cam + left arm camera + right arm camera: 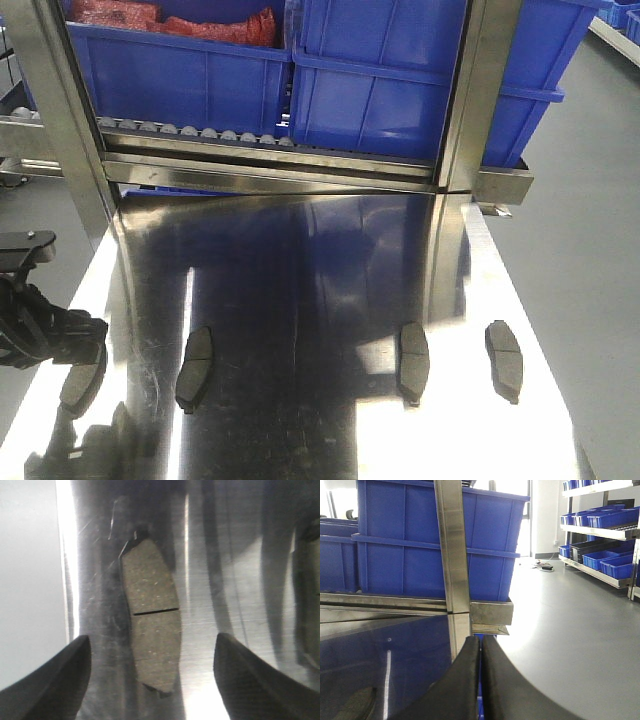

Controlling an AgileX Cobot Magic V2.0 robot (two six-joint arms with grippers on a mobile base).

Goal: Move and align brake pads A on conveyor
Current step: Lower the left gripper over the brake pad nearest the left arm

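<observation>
Four brake pads (413, 362) line the near edge of our surface (300, 270); our left jaws stand apart astride the leftmost pad (150, 630), our right jaws pressed together.

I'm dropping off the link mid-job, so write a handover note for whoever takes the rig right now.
Left gripper: open, fingers either side of the leftmost brake pad, not closed on it.
Right gripper: shut, holding nothing, away from the pads.
Pads: all four lie in a rough row on the steel tabletop; to the right of the leftmost are the second pad, third pad and rightmost pad.
Done: nothing visible; the conveyor is in view.
Left: move and align all four.
</observation>
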